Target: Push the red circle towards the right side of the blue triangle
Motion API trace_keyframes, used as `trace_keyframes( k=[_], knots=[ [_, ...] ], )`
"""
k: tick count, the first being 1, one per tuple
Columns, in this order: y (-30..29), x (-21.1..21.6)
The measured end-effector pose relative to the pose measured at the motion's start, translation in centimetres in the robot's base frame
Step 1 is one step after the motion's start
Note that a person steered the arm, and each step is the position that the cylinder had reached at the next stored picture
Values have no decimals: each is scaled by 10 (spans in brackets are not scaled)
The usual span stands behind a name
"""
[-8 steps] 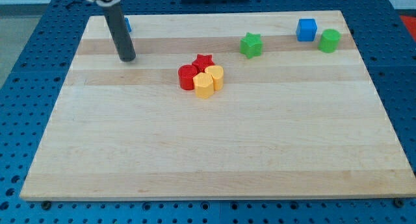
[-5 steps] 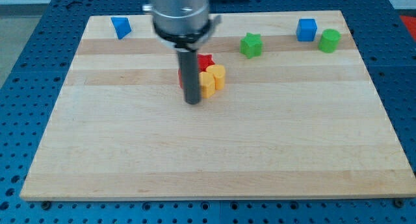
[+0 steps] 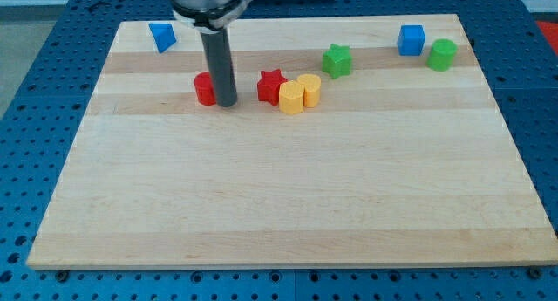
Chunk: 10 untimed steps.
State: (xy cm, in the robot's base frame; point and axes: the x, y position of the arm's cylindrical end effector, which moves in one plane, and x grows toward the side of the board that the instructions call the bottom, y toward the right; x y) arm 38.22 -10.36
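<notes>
Resting against the red circle (image 3: 204, 89) on its right, the bare tip (image 3: 227, 102) holds nothing; pushing up-left should carry it toward the blue triangle (image 3: 161, 36).

light: bright, even, from overhead | shadows: faint and short under the blocks, soft smudge at my tip (image 3: 227, 103) | glare: none on the pale tabletop (image 3: 288, 196), grain reads clearly | focus: sharp all around my tip | blur: slight on the arm housing above the tip | distortion: edges straight
</notes>
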Motion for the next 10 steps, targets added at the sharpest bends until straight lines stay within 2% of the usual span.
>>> trace_keyframes(
  k=[1, 2, 4, 6, 10],
  knots=[
    [-24, 22],
    [-41, 17],
    [-22, 1],
    [-21, -33],
    [-21, -72]
  ],
)
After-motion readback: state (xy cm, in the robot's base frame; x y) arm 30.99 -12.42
